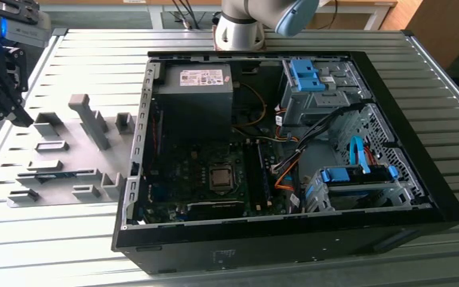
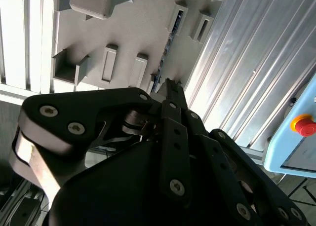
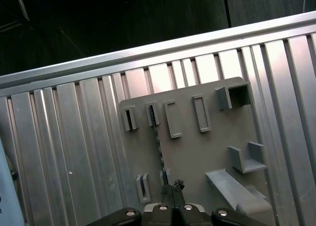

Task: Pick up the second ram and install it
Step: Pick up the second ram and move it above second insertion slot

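1. Gripper (image 3: 174, 185) - fingers pressed together, nothing held - hangs above the grey plate (image 3: 207, 152).
2. Ram (image 3: 159, 149) stands on edge in the plate, between holder blocks, apart from the fingertips.
3. Ribbed table (image 1: 94, 54) lies bare past the plate's edges on three sides.
4. Open case (image 1: 253, 254) sits just beside the plate, on the exterior view's right - lid side up.

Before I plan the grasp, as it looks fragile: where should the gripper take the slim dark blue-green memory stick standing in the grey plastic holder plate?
Probably the top long edge at mid-length, coming straight down and pinching the two flat faces. The memory stick stands on edge in the holder plate, its ends tucked in grey slotted blocks, so only the middle span looks free.
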{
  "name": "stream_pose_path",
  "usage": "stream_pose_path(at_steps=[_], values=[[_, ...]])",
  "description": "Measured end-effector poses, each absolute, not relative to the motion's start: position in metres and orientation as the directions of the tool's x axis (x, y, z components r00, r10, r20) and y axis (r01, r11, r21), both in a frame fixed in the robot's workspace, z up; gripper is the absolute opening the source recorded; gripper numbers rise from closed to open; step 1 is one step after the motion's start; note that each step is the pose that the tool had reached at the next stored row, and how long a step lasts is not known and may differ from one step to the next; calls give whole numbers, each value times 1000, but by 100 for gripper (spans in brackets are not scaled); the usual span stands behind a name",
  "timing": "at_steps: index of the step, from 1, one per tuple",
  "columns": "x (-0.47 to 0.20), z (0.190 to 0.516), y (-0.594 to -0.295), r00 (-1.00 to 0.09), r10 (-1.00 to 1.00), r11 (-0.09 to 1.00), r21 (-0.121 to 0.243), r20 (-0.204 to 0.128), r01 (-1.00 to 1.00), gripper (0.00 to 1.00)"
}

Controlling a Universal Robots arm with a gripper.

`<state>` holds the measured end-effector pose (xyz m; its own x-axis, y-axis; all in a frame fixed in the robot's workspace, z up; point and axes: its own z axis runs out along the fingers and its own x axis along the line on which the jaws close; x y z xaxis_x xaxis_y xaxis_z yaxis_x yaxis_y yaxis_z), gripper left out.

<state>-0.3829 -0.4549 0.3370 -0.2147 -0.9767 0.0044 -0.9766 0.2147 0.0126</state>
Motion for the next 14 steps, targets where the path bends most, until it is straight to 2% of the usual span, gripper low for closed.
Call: stream_pose_path(at_steps=[5, 6, 12, 13, 14], values=[[-383, 336, -456, -200, -980, 200, 13, 4, -980, 11], [-383, 336, -456, -190, -982, 190, 13, 5, -982, 18], [-384, 331, -456, -158, -987, 158, 13, 5, -987, 18], [-385, 330, -456, -158, -987, 158, 10, 4, -987, 19], [-386, 329, -456, -158, -987, 158, 5, 4, -987, 24]])
